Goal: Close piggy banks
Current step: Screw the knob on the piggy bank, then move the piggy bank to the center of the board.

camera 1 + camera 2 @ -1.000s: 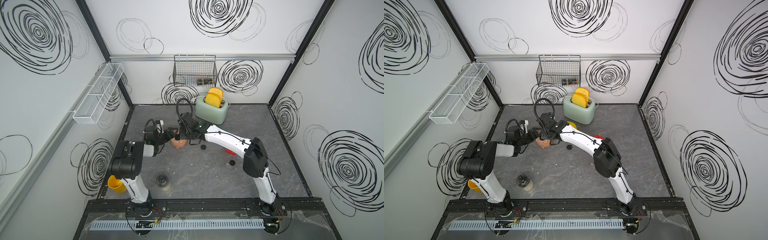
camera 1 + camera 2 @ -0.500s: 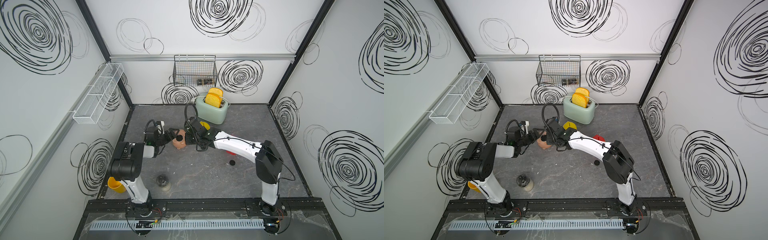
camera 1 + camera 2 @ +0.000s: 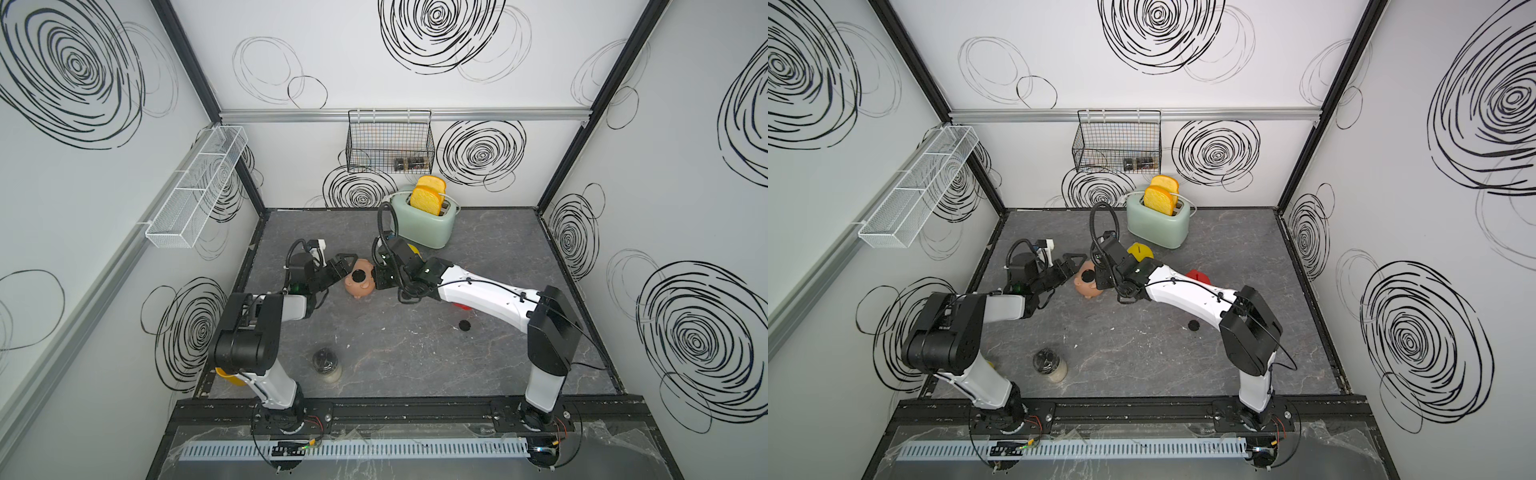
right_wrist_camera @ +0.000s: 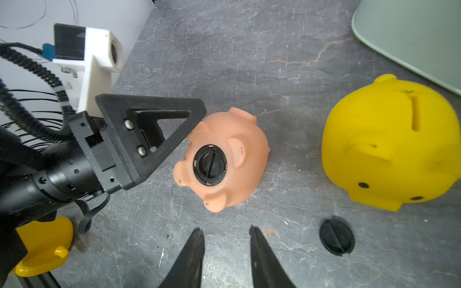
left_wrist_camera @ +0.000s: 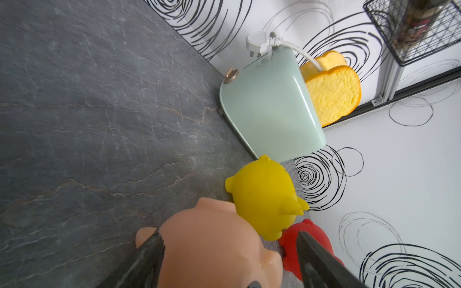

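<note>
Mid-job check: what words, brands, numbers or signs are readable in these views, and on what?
No text is readable.
Dark jar in the black wire basket: reddish label, too blurred to read.
Pale pink plastic piggy bank, yellow piggy bank, red piggy bank, mint-green toaster: no markings seen.

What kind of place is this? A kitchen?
Probably a robot practice booth, not a kitchen: a left arm and right arm bolted to a front rail, white walls with scribbled black swirls, and props like a toaster and pink piggy bank.
</note>
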Motion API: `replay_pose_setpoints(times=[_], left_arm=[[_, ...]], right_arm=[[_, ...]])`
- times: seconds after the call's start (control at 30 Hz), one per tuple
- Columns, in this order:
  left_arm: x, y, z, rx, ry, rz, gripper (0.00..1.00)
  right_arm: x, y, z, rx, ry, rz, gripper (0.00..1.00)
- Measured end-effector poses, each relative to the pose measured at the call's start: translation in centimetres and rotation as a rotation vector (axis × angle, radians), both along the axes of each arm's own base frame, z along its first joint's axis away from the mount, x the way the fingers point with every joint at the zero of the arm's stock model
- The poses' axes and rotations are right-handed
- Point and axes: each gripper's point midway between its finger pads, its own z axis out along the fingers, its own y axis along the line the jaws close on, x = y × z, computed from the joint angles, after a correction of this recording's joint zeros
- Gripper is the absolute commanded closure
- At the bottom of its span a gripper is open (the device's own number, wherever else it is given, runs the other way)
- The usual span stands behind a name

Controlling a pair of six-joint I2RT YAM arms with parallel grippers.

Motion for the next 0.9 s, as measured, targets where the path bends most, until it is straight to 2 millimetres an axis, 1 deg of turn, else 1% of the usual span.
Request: replay_pose_setpoints(times=[0.17,0.27,0.33,0.4,0.5,0.6,0.7,0.8,0.9], left_arm=[[-0.6,0.6,1.8,0.011,-0.050,0.033,0.10],[-1.0,1.1,2.9,0.022,-0.084,0.061,0.06],[-1.4,1.7,3.7,0.039,-0.114,0.090,0.01],[-1.9,2.2,4.3,0.056,-0.138,0.117,0.04],[-2.4,2.8,5.5,0.086,-0.185,0.152,0.04],[-2.8,3.4,6.6,0.109,-0.228,0.183,0.04],[-3.0,3.7,6.9,0.123,-0.248,0.200,0.04],[-3.2,3.9,6.8,0.133,-0.251,0.208,0.04],[-3.3,3.9,6.7,0.136,-0.252,0.209,0.04]], right_arm=[[0.3,-1.3,0.5,-0.028,-0.050,-0.017,0.52],[0.6,-2.4,0.7,-0.040,-0.078,-0.036,0.42],[1.4,-3.5,0.7,-0.039,-0.087,-0.056,0.36],[2.8,-4.8,0.8,-0.034,-0.090,-0.090,0.32],[5.2,-7.2,0.8,-0.033,-0.093,-0.151,0.28],[7.4,-9.6,0.9,-0.026,-0.096,-0.209,0.27],[9.4,-11.6,0.5,-0.029,-0.091,-0.259,0.27],[11.1,-12.2,-0.7,-0.047,-0.078,-0.273,0.27],[12.3,-11.5,-2.1,-0.063,-0.061,-0.258,0.27]])
